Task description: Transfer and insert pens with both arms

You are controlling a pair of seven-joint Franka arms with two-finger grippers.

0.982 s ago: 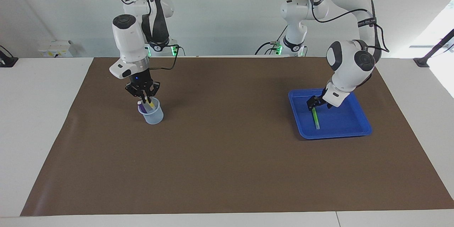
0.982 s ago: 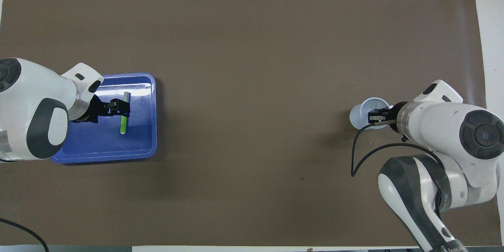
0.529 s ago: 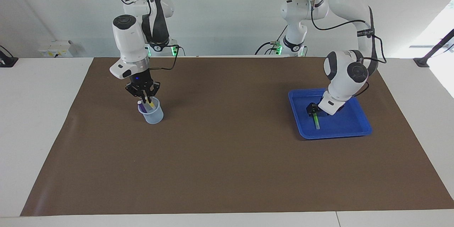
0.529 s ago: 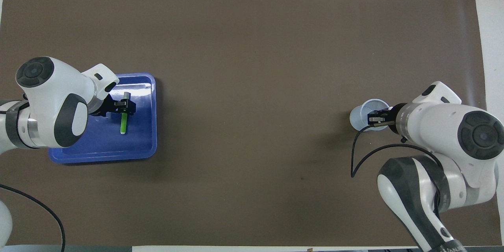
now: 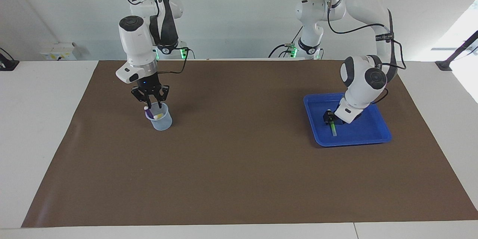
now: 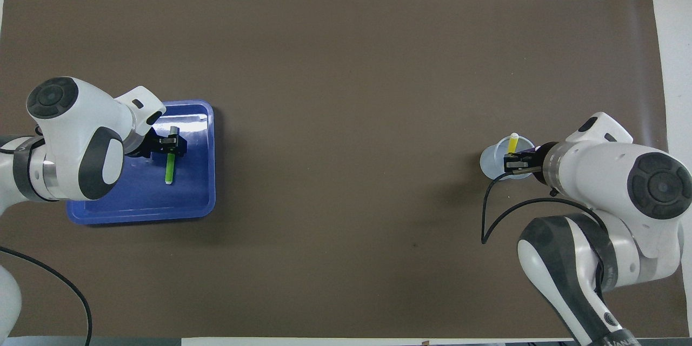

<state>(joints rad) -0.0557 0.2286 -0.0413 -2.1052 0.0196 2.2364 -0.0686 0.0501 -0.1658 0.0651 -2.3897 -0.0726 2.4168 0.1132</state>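
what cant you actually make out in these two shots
- Purple pen: overhead view, hidden under the right gripper over the cup.
- Green pen: both views, partly covered by the left gripper in the blue tray; grip unreadable.
- Right gripper: finger state too small.

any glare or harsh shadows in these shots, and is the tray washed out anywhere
Facing view: strong daylight blows out the wall at the left arm's end; the mat is evenly lit, with only soft shadows under the cup and tray. Overhead view: a pale glare streak on the tray's floor farthest from the robots; the green pen stays clear.
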